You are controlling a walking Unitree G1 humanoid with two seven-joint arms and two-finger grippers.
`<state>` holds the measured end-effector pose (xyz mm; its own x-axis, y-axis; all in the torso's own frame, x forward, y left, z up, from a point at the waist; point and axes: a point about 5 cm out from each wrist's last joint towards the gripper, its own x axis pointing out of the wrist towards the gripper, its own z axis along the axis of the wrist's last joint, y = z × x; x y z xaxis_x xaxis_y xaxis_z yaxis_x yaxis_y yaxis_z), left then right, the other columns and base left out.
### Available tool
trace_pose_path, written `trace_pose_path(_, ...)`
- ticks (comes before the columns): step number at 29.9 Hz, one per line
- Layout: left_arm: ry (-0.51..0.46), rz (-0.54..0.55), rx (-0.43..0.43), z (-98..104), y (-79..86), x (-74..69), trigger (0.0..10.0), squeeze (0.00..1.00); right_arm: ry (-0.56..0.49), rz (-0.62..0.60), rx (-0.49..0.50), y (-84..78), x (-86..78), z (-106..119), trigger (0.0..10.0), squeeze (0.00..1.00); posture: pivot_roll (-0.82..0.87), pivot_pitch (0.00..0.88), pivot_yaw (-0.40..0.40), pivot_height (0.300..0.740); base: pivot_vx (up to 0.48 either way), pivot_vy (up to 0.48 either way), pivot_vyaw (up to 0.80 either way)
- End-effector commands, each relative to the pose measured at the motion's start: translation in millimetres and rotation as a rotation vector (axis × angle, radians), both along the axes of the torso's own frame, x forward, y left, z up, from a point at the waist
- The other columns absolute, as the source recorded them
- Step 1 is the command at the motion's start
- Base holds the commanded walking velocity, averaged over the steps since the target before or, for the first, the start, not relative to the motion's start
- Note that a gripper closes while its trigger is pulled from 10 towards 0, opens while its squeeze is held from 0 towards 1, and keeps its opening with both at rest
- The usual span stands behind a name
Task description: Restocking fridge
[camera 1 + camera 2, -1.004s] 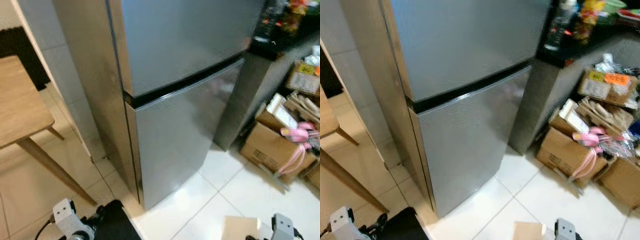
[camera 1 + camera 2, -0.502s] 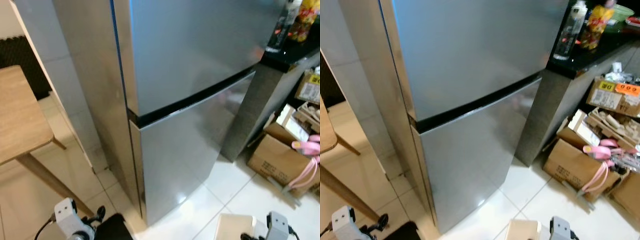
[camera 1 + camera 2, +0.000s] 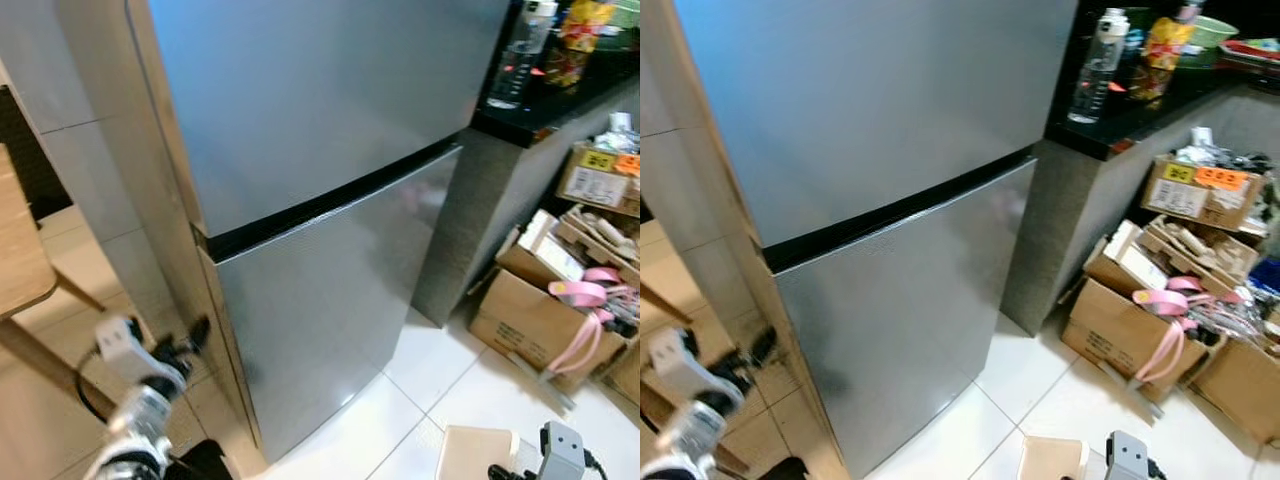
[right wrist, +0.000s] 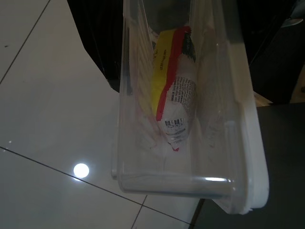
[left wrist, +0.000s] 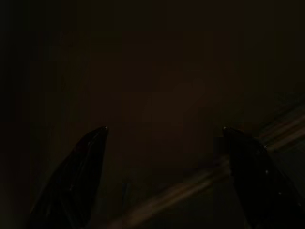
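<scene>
Your left gripper [image 3: 190, 335] is rising at about 8 o'clock in the head view, its black fingers [image 5: 78, 179] spread apart and holding nothing, just beside the left edge of the fridge [image 3: 320, 190]. Both fridge doors are standing closed, so you are in the approach step: nothing is being restocked yet. Your right gripper [image 3: 515, 472] is sitting low at 5 o'clock; whether its fingers are closed I cannot tell, but its wrist camera is looking straight into a clear plastic bin [image 4: 190, 124] hanging close under it, with a yellow-and-red packet [image 4: 174, 100] lying inside, so that arm is probably carrying the stock. Next, you are likely needing a door open. A handle is not showing on the steel front, so expect to hook a door edge, perhaps near the dark gap [image 3: 330, 200] between the two doors. At 2 o'clock the bench [image 3: 560, 100] with bottles and the cardboard boxes [image 3: 535, 310] below are crowding the floor, so judge the door swing carefully.
</scene>
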<state>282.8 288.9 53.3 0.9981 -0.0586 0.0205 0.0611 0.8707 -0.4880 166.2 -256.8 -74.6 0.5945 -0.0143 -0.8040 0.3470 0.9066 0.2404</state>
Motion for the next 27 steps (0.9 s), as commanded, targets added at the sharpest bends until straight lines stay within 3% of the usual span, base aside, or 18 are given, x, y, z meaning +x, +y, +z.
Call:
trace_pose_path(1, -0.164, -0.117, 0.036, 39, 7.6, 14.1, 10.0, 1.00, -0.007, -0.003, -0.001, -1.4, 0.2, 1, 10.0, 0.00, -0.08, 0.003, -0.039, 0.740, 0.000, 0.000, 0.00)
trace_pose_path(2, -0.232, -0.214, 0.049, 55, 5.4, 17.7, 10.0, 1.00, -0.004, -0.004, -0.002, -1.7, -1.0, 0, 10.0, 0.00, -0.08, 0.006, -0.038, 0.740, 0.000, 0.000, 0.00)
trace_pose_path(5, -0.268, -0.286, 0.058, 65, 2.7, 18.8, 10.0, 1.00, -0.002, -0.005, -0.002, -1.9, -1.9, 0, 10.0, 0.00, -0.08, 0.006, -0.038, 0.740, 0.000, 0.000, 0.00)
trace_pose_path(6, -0.287, -0.378, 0.069, 71, -1.7, 18.0, 10.0, 1.00, 0.000, -0.006, -0.003, -1.9, -2.8, 0, 10.0, 0.00, -0.08, 0.010, -0.036, 0.740, 0.000, 0.000, 0.00)
trace_pose_path(7, -0.287, -0.378, 0.069, 71, -1.7, 18.0, 10.0, 1.00, 0.000, -0.006, -0.003, -1.9, -2.8, 0, 10.0, 0.00, -0.08, 0.010, -0.036, 0.740, 0.000, 0.000, 0.00)
trace_pose_path(8, -0.289, -0.477, 0.088, 75, -7.2, 16.0, 10.0, 1.00, 0.002, -0.006, -0.003, -2.0, -3.6, -1, 10.0, 0.00, -0.08, 0.010, -0.036, 0.740, 0.000, 0.000, 0.00)
trace_pose_path(9, -0.289, -0.477, 0.088, 75, -7.2, 16.0, 10.0, 1.00, 0.002, -0.006, -0.003, -2.0, -3.6, -1, 10.0, 0.00, -0.08, 0.010, -0.036, 0.740, 0.000, 0.000, 0.00)
trace_pose_path(10, -0.279, -0.582, 0.109, 77, -13.6, 13.6, 10.0, 1.00, 0.004, -0.008, -0.004, -2.1, -4.2, -1, 10.0, 0.00, -0.08, 0.013, -0.033, 0.740, 0.000, 0.000, 0.00)
trace_pose_path(11, -0.279, -0.582, 0.109, 77, -13.6, 13.6, 10.0, 1.00, 0.004, -0.008, -0.004, -2.1, -4.2, -1, 10.0, 0.00, -0.08, 0.013, -0.033, 0.740, 0.000, 0.000, 0.00)
trace_pose_path(12, -0.259, -0.672, 0.135, 76, -20.0, 11.0, 10.0, 1.00, 0.005, -0.010, -0.004, -2.5, -4.8, -1, 10.0, 0.00, -0.08, 0.013, -0.033, 0.740, 0.000, 0.000, 0.00)
trace_pose_path(16, -0.202, -0.770, 0.206, 70, -29.0, 7.7, 10.0, 1.00, 0.006, -0.014, -0.005, -3.1, -5.4, -1, 10.0, 0.00, -0.09, 0.014, -0.033, 0.740, 0.000, 0.000, 0.00)
trace_pose_path(19, -0.144, -0.781, 0.279, 58, -32.0, 5.4, 10.0, 0.97, 0.009, -0.015, -0.006, -3.5, -6.4, -2, 10.0, 0.00, -0.09, 0.014, -0.033, 0.740, 0.000, 0.000, 0.00)
trace_pose_path(21, -0.144, -0.781, 0.279, 58, -32.0, 5.4, 10.0, 0.97, 0.009, -0.015, -0.006, -3.5, -6.4, -2, 10.0, 0.00, -0.09, 0.014, -0.033, 0.740, 0.000, 0.000, 0.00)
trace_pose_path(22, -0.128, -0.783, 0.306, 54, -33.1, 3.5, 10.0, 0.01, 0.010, -0.015, -0.006, -3.3, -6.5, -2, 10.0, 0.00, -0.09, 0.014, -0.033, 0.740, 0.000, 0.000, 0.00)
trace_pose_path(27, -0.099, -0.816, 0.304, 47, -46.7, -3.0, 10.0, 0.00, 0.007, -0.012, -0.006, -3.4, -5.0, -1, 10.0, 0.00, -0.09, 0.012, -0.040, 0.740, 0.000, 0.000, 0.00)
